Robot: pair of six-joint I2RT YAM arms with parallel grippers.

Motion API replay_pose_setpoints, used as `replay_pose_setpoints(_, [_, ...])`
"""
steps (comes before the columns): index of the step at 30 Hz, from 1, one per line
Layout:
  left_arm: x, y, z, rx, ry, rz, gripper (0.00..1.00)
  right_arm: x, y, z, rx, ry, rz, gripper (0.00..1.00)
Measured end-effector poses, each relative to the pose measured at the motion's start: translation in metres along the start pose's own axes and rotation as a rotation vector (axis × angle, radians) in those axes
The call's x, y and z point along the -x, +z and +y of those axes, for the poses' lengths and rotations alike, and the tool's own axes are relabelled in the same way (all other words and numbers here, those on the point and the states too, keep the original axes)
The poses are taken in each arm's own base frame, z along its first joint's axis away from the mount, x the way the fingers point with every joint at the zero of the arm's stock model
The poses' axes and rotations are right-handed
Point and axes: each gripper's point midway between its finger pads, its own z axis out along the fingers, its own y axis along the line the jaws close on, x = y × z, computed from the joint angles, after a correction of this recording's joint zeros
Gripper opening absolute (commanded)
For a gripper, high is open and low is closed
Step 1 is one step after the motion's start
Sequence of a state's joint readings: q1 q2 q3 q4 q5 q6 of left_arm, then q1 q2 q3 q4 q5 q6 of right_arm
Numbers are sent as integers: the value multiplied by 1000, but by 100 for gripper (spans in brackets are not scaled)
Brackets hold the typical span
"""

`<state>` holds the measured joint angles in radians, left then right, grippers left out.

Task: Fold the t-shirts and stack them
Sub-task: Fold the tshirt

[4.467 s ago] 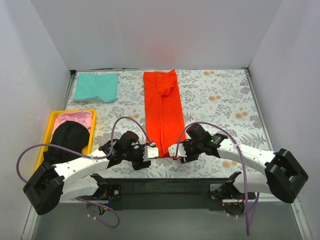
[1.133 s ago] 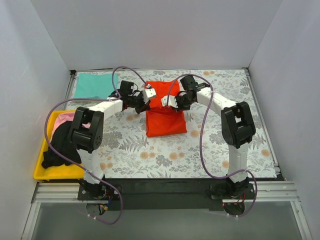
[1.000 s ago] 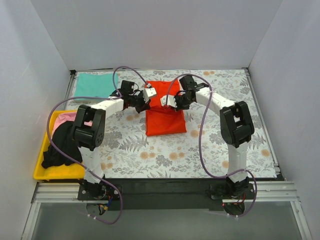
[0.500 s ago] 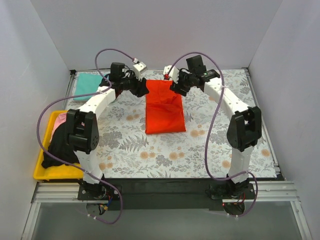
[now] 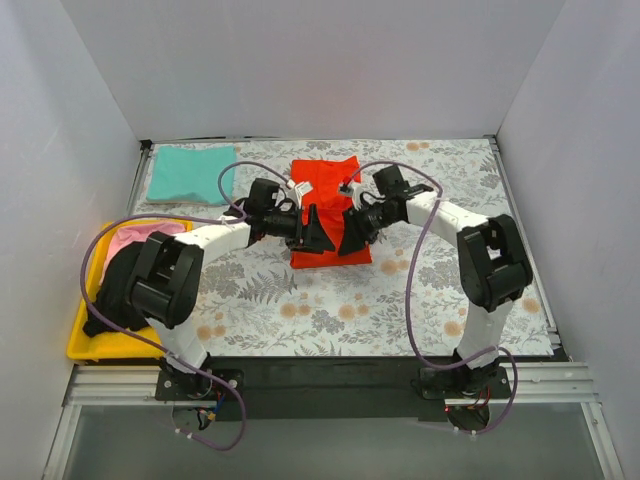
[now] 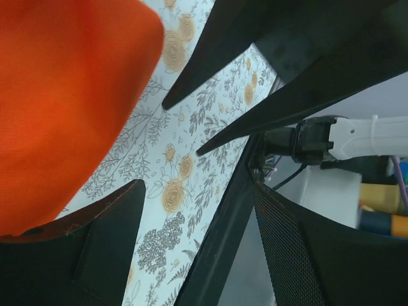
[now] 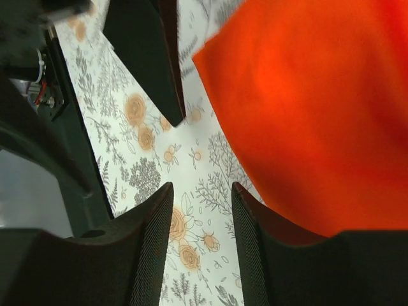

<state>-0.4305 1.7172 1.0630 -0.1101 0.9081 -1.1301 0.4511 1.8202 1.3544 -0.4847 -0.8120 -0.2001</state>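
The orange-red t-shirt [image 5: 328, 190] lies folded in half in the middle of the floral cloth, its near edge toward the arms. My left gripper [image 5: 318, 234] and right gripper [image 5: 352, 236] hang side by side over its near end, both open and empty. In the left wrist view the shirt [image 6: 64, 95] fills the upper left, beside my open left gripper [image 6: 197, 242]. In the right wrist view the shirt [image 7: 306, 95] fills the upper right, beside my open right gripper [image 7: 201, 223]. The teal t-shirt [image 5: 190, 172] lies folded at the far left. The pink t-shirt [image 5: 140, 240] and the black t-shirt [image 5: 115, 290] lie in the tray.
A yellow plastic tray [image 5: 88, 345] stands at the left edge of the table. The grey floral cloth [image 5: 440, 260] covers the table top. White walls close in the back and both sides. The black base rail [image 5: 330, 372] runs along the near edge.
The near end of the long orange-red shirt was carried over to the far end and released. Both grippers then rose and have now come back over the folded shirt's near end.
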Motion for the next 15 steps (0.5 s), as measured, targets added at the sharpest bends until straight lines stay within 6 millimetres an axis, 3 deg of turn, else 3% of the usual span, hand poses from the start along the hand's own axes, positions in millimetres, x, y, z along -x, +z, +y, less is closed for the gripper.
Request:
replay_pose_setpoints(4, [-9,15,30,11,-131,36,67,-47,24,-20,29,194,79,47])
replay_pose_setpoints(10, [-35,17,85,47,-342,90,67,-73,25,-62,16,391,61,43])
replay_pose_setpoints(15, [-35,3,93,-13,-436,94,67,-83,13,-65,76,528,8,43])
